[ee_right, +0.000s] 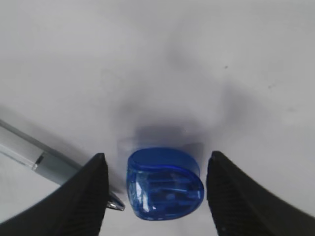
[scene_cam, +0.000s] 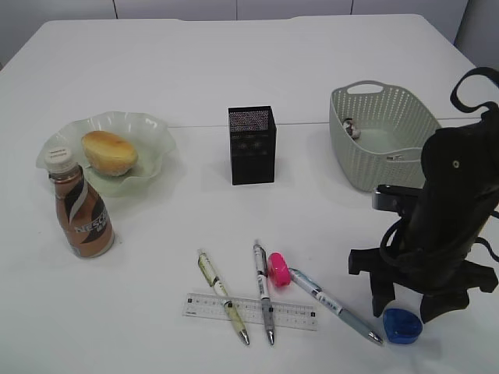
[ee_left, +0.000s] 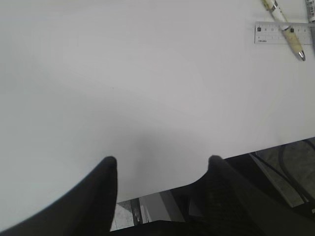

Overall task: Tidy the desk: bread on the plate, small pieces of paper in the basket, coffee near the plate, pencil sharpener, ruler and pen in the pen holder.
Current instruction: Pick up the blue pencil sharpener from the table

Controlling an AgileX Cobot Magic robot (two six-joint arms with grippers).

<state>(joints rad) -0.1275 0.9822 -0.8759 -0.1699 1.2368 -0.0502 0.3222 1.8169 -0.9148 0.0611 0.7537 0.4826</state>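
White counter: bread sits on the plate, coffee beside it, paper scraps in the basket, pen holder centre. Right jaws wide astride a blue sharpener; left jaws wide, holding nothing.

We find the desk laid out so. Far left: the plate, with the bread on it. In front of the plate, touching its rim: the coffee. Centre: the pen holder. To its right: the basket, a scrap of paper in it. Near edge, centre: the ruler lying crosswise, two pens resting across it. Just right of them: a pencil sharpener, then a third pen. Rightmost: a second sharpener between the fingers of the right gripper.
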